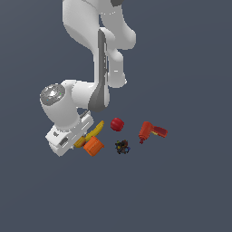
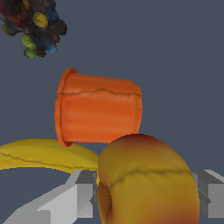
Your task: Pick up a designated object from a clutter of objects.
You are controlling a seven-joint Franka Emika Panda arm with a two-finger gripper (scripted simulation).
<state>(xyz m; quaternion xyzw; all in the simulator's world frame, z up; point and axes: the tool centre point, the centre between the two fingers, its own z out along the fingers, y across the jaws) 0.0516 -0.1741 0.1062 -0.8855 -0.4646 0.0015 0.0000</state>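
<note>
Item: round peach-like fruit (image 2: 148, 183), yellow-orange skin with a red blush. Location: between the two grey fingers (image 2: 81, 199) of the gripper (image 2: 144, 197), which stand spread on either side of it. Whether the pads already touch the skin cannot be told in the wrist view. In the exterior view the fruit is partly hidden behind the white gripper body (image 1: 63, 138).

Adjacent: long yellow banana (image 2: 43, 155), lying just beside the fruit and close to one finger; orange ribbed cup (image 2: 98, 109), on its side, right behind the fruit.

Nearby: dark lump studded with coloured beads (image 1: 121, 147); all-red round apple (image 1: 117, 123); red-orange power drill (image 1: 151, 131), furthest toward the exterior view's right.

Hazards, as judged:
- A finger may catch the banana end during closing, wedging it into the grasp or shoving the fruit off-centre.
- The rounded skin may roll or squirt out towards the cup if the pads meet it off-centre.
- A lift begun before firm contact would leave the fruit behind.
</note>
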